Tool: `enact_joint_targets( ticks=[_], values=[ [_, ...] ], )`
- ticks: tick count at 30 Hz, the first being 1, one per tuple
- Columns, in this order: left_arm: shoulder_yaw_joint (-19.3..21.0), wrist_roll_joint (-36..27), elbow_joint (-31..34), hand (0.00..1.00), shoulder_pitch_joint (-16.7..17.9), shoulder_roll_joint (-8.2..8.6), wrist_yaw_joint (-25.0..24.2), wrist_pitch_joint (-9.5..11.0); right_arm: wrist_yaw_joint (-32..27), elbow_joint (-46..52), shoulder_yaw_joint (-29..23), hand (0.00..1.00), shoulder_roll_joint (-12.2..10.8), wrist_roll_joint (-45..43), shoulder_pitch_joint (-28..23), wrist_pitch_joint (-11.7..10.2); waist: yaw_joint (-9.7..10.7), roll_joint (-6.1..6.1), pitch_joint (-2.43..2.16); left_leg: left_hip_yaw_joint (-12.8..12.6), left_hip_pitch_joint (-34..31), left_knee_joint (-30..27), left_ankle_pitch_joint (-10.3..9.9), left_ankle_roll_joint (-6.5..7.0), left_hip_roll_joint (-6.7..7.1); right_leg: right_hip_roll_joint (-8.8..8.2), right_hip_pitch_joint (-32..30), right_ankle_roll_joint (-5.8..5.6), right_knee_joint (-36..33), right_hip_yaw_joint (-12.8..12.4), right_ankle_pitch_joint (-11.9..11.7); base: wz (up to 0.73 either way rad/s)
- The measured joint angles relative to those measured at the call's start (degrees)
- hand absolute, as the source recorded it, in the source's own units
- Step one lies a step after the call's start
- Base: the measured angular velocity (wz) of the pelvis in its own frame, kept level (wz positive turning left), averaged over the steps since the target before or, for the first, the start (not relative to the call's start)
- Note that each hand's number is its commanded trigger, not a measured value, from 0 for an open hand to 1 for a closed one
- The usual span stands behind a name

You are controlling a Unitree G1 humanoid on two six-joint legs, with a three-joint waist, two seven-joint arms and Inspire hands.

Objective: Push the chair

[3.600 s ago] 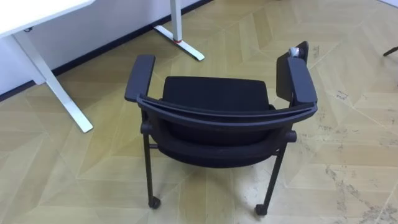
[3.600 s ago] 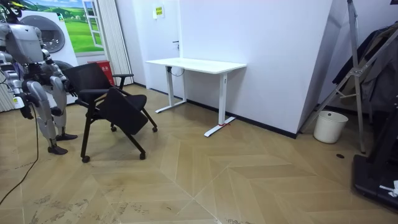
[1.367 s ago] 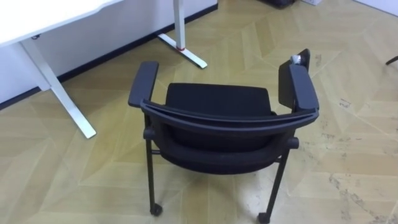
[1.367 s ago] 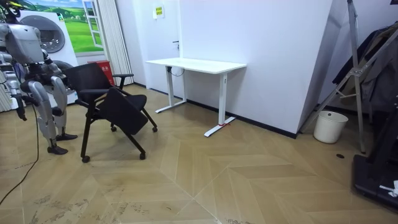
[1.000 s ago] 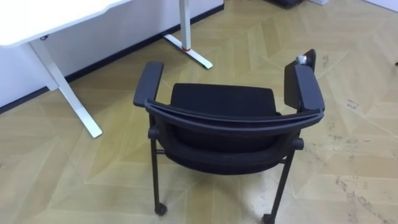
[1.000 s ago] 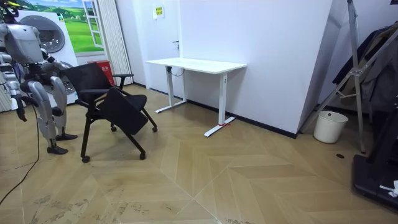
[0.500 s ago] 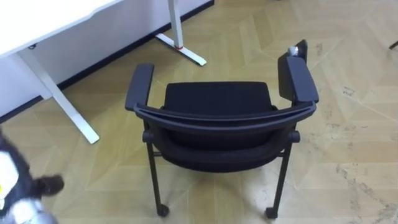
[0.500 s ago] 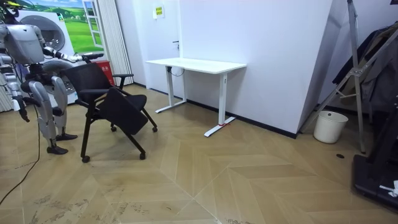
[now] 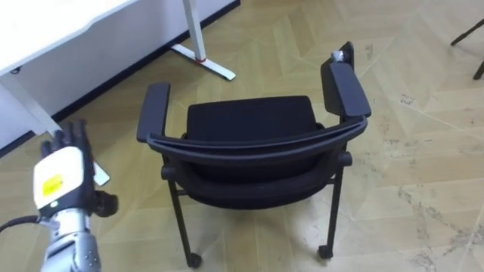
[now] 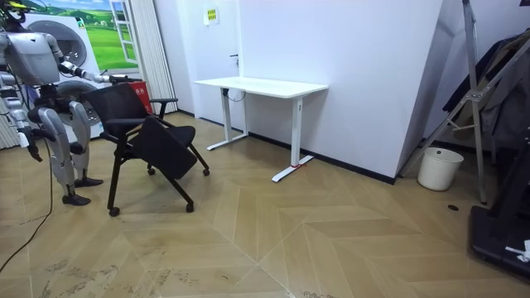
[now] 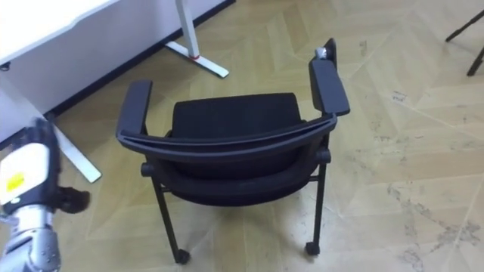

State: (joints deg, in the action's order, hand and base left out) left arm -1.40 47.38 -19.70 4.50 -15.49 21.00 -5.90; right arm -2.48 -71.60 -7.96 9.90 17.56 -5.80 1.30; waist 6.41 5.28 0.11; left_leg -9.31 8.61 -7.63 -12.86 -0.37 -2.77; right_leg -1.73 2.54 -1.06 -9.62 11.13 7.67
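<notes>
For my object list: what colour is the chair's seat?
The chair seat is black, best seen in the left eye view.

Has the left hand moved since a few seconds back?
Yes. The left hand has come up from the robot's side and forward. It is raised, fingers straight, left of the chair, apart from its left armrest, near the white desk.

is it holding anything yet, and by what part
Nothing is held: the left hand hovers open beside the chair, apart from its armrest; the right hand hangs at the robot's side.
</notes>
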Motion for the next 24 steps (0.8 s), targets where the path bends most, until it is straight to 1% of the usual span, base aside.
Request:
enact_joint_targets(
  ticks=[2, 4, 6, 8, 11, 13, 16, 22, 24],
  values=[
    [-0.61, 0.0, 0.14, 0.0, -0.06, -0.22, -1.37, 0.01, 0.0, -0.02, 0.0, 0.0, 0.0, 0.0, 0.16, -0.02, 0.25, 0.01, 0.0, 0.0, 0.0, -0.03, 0.0, 0.0, -0.01, 0.01, 0.0, 0.0, 0.03, -0.01, 0.0, 0.0],
    [-1.3, 0.0, 0.38, 0.0, -0.06, -1.12, -2.29, 0.02, -0.01, -0.14, 0.08, 0.0, 0.0, 0.01, 0.11, -0.01, 0.48, 0.0, 0.03, 0.0, -0.03, -0.03, 0.0, 0.0, -0.02, 0.03, -0.03, 0.0, 0.04, -0.04, 0.0, 0.0],
    [-1.29, 0.91, 0.67, 0.0, -0.06, -1.32, -2.99, -0.04, 0.02, -0.14, 0.1, 0.0, 0.0, 0.02, 0.11, -0.02, 0.74, 0.0, 0.04, -0.05, -0.03, -0.03, 0.0, 0.0, -0.02, 0.01, -0.03, 0.0, 0.03, -0.04, 0.0, 0.0],
    [-1.79, 2.24, 1.24, 0.0, -0.06, -1.31, -3.53, -0.05, 0.15, -0.22, 0.16, 0.0, 0.0, 0.39, 0.22, -0.04, 1.03, -0.02, 0.08, -0.06, -0.03, -0.03, 0.0, 0.0, -0.02, -0.03, -0.03, 0.0, 0.02, -0.01, 0.0, 0.0],
    [-3.01, 2.34, 2.21, 0.0, -0.06, -1.31, -4.2, -0.01, 0.36, -1.54, 0.22, 0.0, 0.07, 0.34, 0.91, -0.33, 1.45, -0.04, 0.14, -0.14, -0.01, -0.03, 0.0, 0.0, -0.03, -0.02, -0.03, 0.0, -0.02, -0.05, 0.0, 0.0],
    [-4.42, 2.34, 2.85, 0.0, -0.06, -1.3, -4.6, 0.07, 0.83, -2.11, 0.22, 0.0, 0.21, 0.34, 1.14, -0.43, 1.55, 0.0, 0.32, -0.33, 0.02, -0.03, 0.0, 0.0, -0.03, -0.02, -0.09, 0.0, -0.07, -0.21, 0.0, -0.02],
    [-4.61, 2.35, 2.89, 0.0, -0.06, -1.3, -5.76, 0.11, 1.42, -2.16, 0.25, 0.0, 0.33, 0.34, 1.15, -0.43, 1.55, -0.05, 0.4, -0.98, -0.01, -0.04, 0.0, 0.0, -0.07, 0.07, -0.4, 0.01, -0.16, -0.77, 0.0, -0.09],
    [-4.74, 2.34, 2.89, 0.0, -0.06, -1.31, -5.8, -0.02, 1.88, -2.35, 2.25, 0.0, 0.78, 0.36, 1.21, -0.38, 1.67, -0.38, 0.66, -1.35, -0.01, -0.03, 0.0, 0.0, -0.07, 0.19, -0.54, 0.01, -0.07, -1.33, 0.0, -0.04],
    [-5.42, 2.34, 2.9, 0.0, -0.06, -1.36, -5.8, -0.08, 1.88, -2.48, 2.25, 0.0, 0.89, 0.3, 1.29, -0.38, 1.69, -0.39, 0.67, -1.37, 0.0, -0.03, 0.0, 0.0, -0.05, 0.19, -0.57, 0.0, -0.03, -1.45, 0.0, -0.02]
  ],
)
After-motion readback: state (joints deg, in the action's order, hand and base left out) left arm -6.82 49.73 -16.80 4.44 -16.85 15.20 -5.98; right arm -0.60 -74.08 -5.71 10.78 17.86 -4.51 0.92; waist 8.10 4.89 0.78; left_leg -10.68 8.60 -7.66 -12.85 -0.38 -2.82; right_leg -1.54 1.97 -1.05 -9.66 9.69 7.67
